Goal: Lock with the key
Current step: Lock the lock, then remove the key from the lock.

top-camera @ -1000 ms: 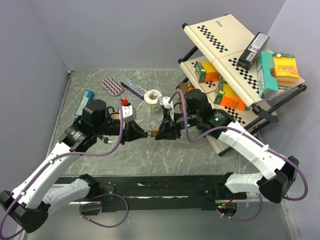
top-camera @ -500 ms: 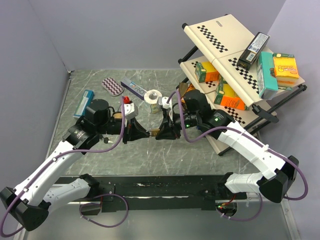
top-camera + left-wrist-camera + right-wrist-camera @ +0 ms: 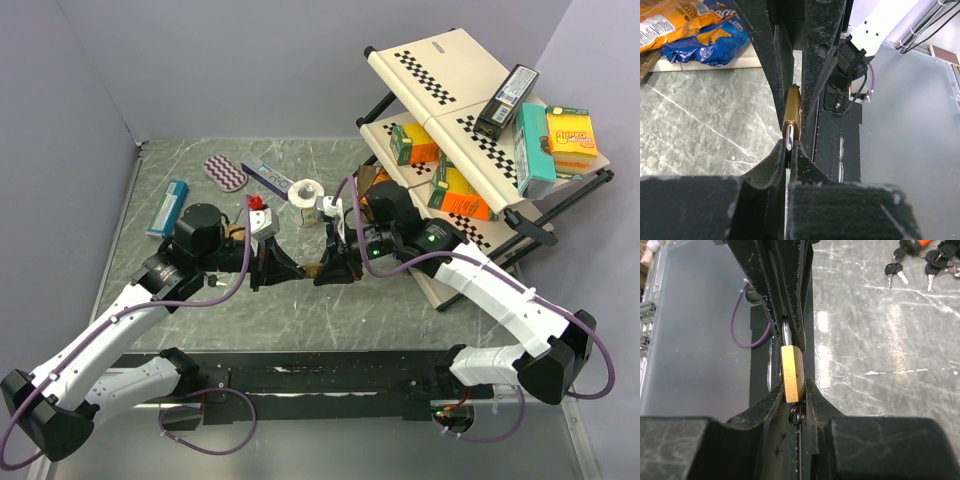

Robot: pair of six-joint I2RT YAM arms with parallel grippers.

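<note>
A brass padlock point(image 3: 792, 372) is hanging above the middle of the desk point(image 3: 200, 300), caught between two claws. The right claw point(image 3: 794, 392) is pinching its body at a narrow gap. The left claw point(image 3: 788, 150) is clamping fully shut on the padlock's steel shackle point(image 3: 786, 335). Print on the orange box point(image 3: 571, 133) on the rack point(image 3: 440, 60) is proving too small to read.

Left arm point(image 3: 110, 325) and right arm point(image 3: 500, 290) reach inward, clamped jaws facing tip to tip.
</note>
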